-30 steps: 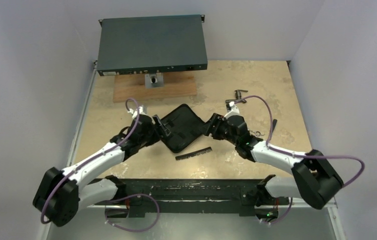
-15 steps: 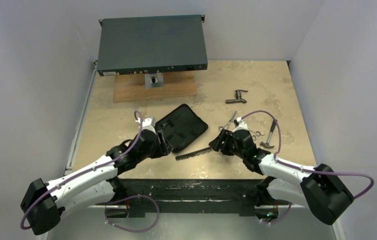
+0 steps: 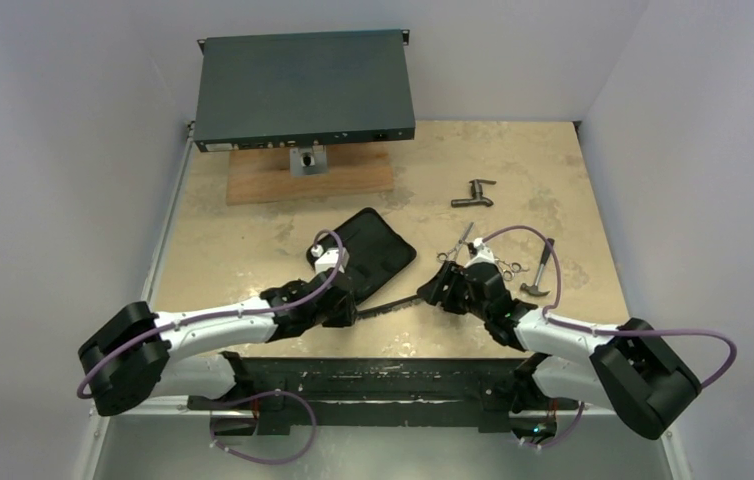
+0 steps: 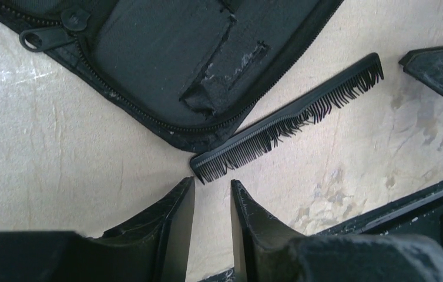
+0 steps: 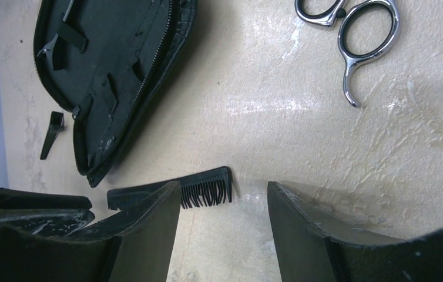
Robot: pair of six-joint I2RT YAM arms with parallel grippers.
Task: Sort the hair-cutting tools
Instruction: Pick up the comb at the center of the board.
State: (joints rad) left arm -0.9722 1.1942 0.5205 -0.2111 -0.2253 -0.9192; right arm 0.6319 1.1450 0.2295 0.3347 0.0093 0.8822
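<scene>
Mottled beige surface (image 3: pixel 553 170), white walls on three sides.

Left pincer (image 4: pixel 212 183): jaws narrow, a slim gap, nothing between them. A slim black toothed comb (image 4: pixel 289 120) lies flat just ahead of its tips. An open black zip case (image 4: pixel 166 53) lies ahead and to the left, just beside the comb.

Right pincer (image 5: pixel 224 185): jaws wide, empty. The comb's other end sits just beyond them, partly hidden by one finger.

The right wrist view, unlike the left, shows small silver scissors (image 5: pixel 354 29) farther ahead and a thin black clip-like piece (image 5: pixel 51 135) left of the case.

Only the overhead view shows a small dark-headed hammer (image 3: pixel 541 270) beside the right pincer and a dark metal T-shaped fitting (image 3: pixel 474 193) well beyond.
</scene>
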